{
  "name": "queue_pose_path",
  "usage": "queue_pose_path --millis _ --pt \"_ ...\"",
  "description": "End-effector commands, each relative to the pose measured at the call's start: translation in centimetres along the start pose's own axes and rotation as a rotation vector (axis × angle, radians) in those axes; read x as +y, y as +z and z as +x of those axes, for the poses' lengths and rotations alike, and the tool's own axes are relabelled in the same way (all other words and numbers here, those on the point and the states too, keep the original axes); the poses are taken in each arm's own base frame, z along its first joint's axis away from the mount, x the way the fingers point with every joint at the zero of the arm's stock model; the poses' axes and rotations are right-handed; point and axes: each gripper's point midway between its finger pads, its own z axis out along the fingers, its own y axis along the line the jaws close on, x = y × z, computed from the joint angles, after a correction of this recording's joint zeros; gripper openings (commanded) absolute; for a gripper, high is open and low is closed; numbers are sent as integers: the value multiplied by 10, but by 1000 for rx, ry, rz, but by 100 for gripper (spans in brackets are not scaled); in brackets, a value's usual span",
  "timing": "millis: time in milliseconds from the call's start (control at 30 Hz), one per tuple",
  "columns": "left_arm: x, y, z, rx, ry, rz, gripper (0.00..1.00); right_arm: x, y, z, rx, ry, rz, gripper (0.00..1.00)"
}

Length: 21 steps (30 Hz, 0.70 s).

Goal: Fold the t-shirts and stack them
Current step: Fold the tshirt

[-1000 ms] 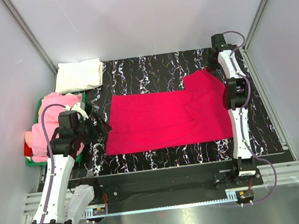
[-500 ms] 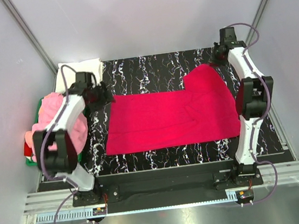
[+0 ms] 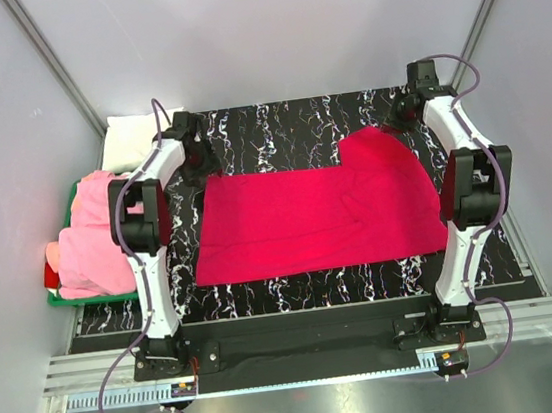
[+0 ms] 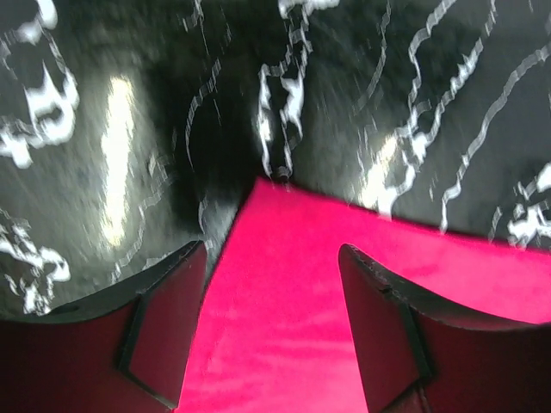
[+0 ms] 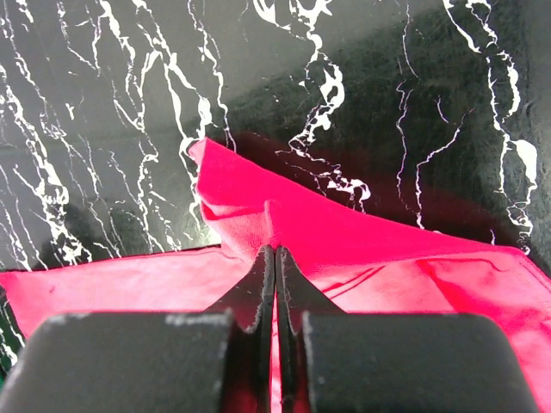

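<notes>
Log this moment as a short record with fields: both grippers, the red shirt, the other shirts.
left gripper: open, jaws apart over the far left corner of the red t-shirt, not gripping it
right gripper: shut on the red t-shirt at its far right corner, cloth bunched there
red t-shirt: spread mostly flat on the black marbled table
pink shirts: heaped on the green tray, at the left
white shirt: folded, far left corner
</notes>
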Motion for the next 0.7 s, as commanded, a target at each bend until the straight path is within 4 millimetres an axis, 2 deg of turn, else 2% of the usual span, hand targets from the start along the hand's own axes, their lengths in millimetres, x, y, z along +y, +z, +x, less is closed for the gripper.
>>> queue_pose_path --millis 0,67,433,633,667 --pt "-1 -7 -37 -91 30 -38 67 26 -40 -26 -96 -13 -83 0" --pt "2 4 -33 -63 38 -55 66 27 -41 -25 -98 -13 -89 0" --pt "8 27 -18 -28 35 -61 52 25 -35 -23 -83 -9 -91 0" --pt "3 35 -13 -22 36 -30 26 10 -32 -26 -73 31 -92 0" --pt "3 35 -13 -20 34 -29 16 10 -34 -26 -72 37 -100 0"
